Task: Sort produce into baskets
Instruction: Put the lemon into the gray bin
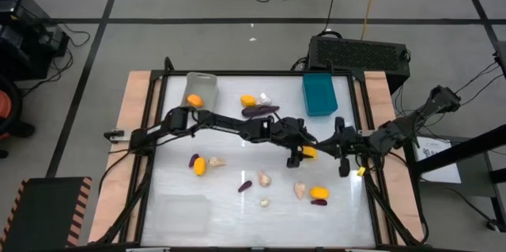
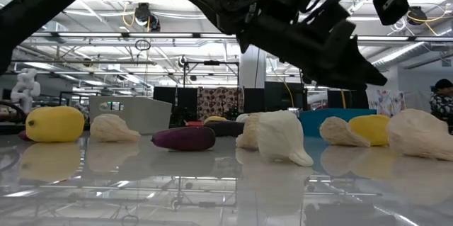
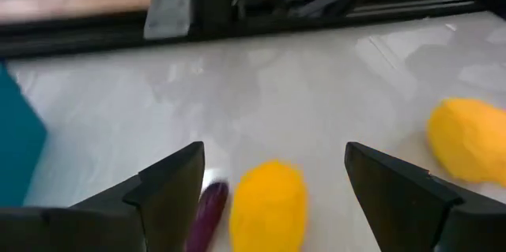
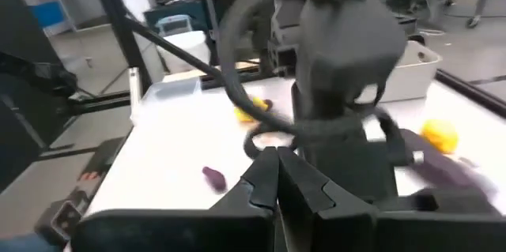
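Note:
My left gripper (image 1: 307,154) reaches across to the table's middle right and is open. A yellow fruit (image 3: 269,204) lies on the table between its fingers without touching them, with a small purple piece (image 3: 207,214) beside it. My right gripper (image 1: 341,162) is shut and empty just right of the left one, and its shut fingers show in the right wrist view (image 4: 277,185). The grey bin (image 1: 202,82) at the far left holds an orange fruit (image 1: 194,100). The teal bin (image 1: 320,94) stands at the far right. The clear bin (image 1: 183,212) stands at the near left.
Loose produce lies on the white table: a yellow fruit (image 1: 248,99), a garlic bulb (image 1: 264,98) and the large eggplant (image 1: 259,111) at the far middle. Several more pieces (image 1: 263,178) lie across the near half, with a yellow fruit (image 1: 319,193) near right. A black box (image 1: 360,53) stands beyond the far edge.

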{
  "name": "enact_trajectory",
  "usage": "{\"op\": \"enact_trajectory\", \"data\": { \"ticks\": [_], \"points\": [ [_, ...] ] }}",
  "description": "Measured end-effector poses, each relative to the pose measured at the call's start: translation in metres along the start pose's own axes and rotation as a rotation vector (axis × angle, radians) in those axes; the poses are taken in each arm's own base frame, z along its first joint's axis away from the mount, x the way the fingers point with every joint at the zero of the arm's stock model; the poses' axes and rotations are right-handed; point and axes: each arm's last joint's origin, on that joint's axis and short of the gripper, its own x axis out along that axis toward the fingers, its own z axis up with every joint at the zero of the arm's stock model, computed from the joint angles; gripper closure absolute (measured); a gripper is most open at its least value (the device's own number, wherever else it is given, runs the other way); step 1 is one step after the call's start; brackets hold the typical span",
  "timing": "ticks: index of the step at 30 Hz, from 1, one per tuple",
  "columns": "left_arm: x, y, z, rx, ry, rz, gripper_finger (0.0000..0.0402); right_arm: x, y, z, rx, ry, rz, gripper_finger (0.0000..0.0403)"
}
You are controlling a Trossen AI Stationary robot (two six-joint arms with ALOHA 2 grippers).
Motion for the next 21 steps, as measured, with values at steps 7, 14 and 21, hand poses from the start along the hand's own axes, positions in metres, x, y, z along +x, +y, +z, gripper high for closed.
{"op": "enact_trajectory", "data": {
  "ticks": [7, 14, 21],
  "points": [
    [0.013, -0.001, -0.019, -0.036, 0.027, -0.005, 0.0089, 0.0, -0.003, -0.006, 0.07, 0.048, -0.049, 0.0403],
    [0.018, -0.002, -0.028, -0.039, 0.053, 0.004, 0.0089, -0.004, -0.01, -0.018, 0.146, 0.163, -0.135, 0.0403],
    [0.018, -0.002, -0.029, -0.04, 0.064, 0.015, 0.0089, -0.009, -0.013, -0.025, 0.235, 0.322, -0.14, 0.0403]
  ]
}}
